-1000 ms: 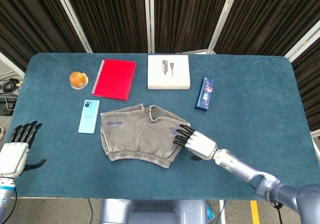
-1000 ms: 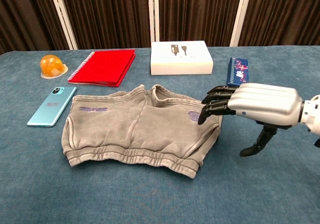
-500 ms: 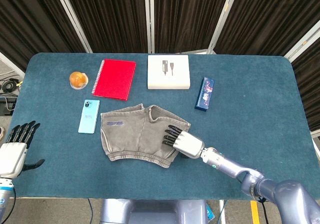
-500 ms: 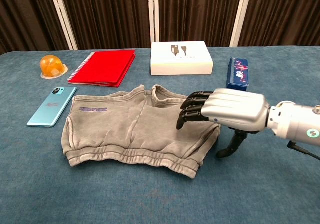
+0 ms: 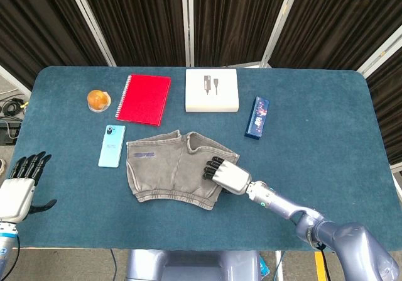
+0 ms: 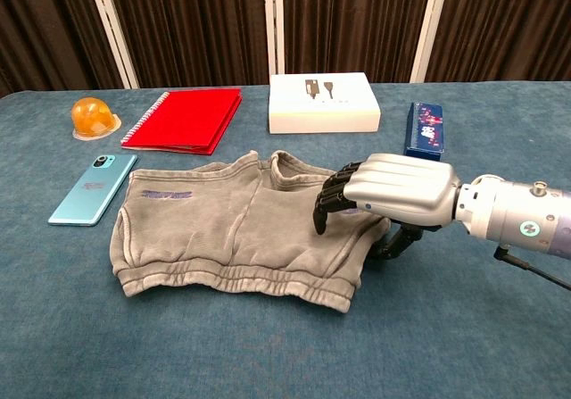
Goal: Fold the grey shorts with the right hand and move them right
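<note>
The grey shorts (image 5: 166, 168) (image 6: 223, 229) lie flat near the table's middle front, waistband toward me. My right hand (image 5: 225, 174) (image 6: 393, 189) lies over their right leg, palm down. Its dark fingertips (image 6: 326, 210) curl onto the fabric, and the thumb (image 6: 399, 241) sits at the shorts' right edge. Whether the cloth is pinched between them does not show. My left hand (image 5: 16, 190) hangs off the table's front left corner with its fingers apart and nothing in it, away from the shorts.
A light blue phone (image 5: 112, 145) (image 6: 93, 188) lies just left of the shorts. Behind them are a red notebook (image 5: 144, 99), a white box (image 5: 211, 90), a dark blue box (image 5: 258, 117) and an orange object (image 5: 98, 100). Bare blue table (image 5: 326, 143) stretches to the right.
My right hand has moved left from beside the shorts onto their right leg, and its fingers have curled down to the fabric. The thumb has come in to the edge. The left hand barely moved.
</note>
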Controlling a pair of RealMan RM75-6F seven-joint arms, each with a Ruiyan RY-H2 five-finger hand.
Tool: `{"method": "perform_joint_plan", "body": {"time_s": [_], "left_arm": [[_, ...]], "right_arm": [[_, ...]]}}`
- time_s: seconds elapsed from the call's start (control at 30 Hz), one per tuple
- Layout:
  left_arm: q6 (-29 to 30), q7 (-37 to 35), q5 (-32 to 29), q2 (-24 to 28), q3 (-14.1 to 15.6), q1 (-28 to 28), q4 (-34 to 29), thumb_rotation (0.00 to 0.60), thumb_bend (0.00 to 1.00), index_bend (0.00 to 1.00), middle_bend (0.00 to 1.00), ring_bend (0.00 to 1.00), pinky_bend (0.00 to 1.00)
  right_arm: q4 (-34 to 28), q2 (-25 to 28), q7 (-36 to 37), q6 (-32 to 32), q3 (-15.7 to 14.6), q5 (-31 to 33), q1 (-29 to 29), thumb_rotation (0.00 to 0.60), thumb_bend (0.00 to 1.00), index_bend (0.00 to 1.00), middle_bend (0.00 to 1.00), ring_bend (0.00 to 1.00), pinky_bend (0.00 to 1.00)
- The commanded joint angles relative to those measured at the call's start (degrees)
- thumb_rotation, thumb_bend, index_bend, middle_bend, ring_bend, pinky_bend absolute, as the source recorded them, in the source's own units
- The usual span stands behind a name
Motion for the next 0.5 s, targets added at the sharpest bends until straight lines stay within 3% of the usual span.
{"method": "perform_joint_plan", "body": {"time_s": [0.03,0.2,0.37,0.5], "left_arm": [[-0.03,-0.06,-0.01,-0.05,-0.02,-0.06,-0.05,0.600,0.03,0.00,0.00,0.00,0.00],[-0.79,0.30,0.10,-0.24,-0.28,-0.85,-0.32,0.600,0.03,0.00,0.00,0.00,0.00],[-1.49,0.89,-0.79,-0.46,-0.17,-1.01,-0.37,0.600,0.03,0.00,0.00,0.00,0.00],[-0.61,0.49,-0.39,-0.21,-0.23,-0.78,-0.67,0.600,0.03,0.00,0.00,0.00,0.00]], "right_arm": [[0.10,0.19,0.68,0.10,-0.46,0.23,0.14,0.600,0.52,0.46,0.39,0.30,0.34],[0.31,0.41,1.57,0.56,-1.19,0.42,0.33,0.600,0.61,0.52,0.46,0.37,0.40],[1.81,1.52,2.40,5.44,-2.32,-0.49,-0.71,0.600,0.62,0.62,0.57,0.47,0.50],[2.75,3.59,3.76,9.85,-3.65,-0.97,-2.73,0.600,0.62,0.63,0.60,0.51,0.53]]}}
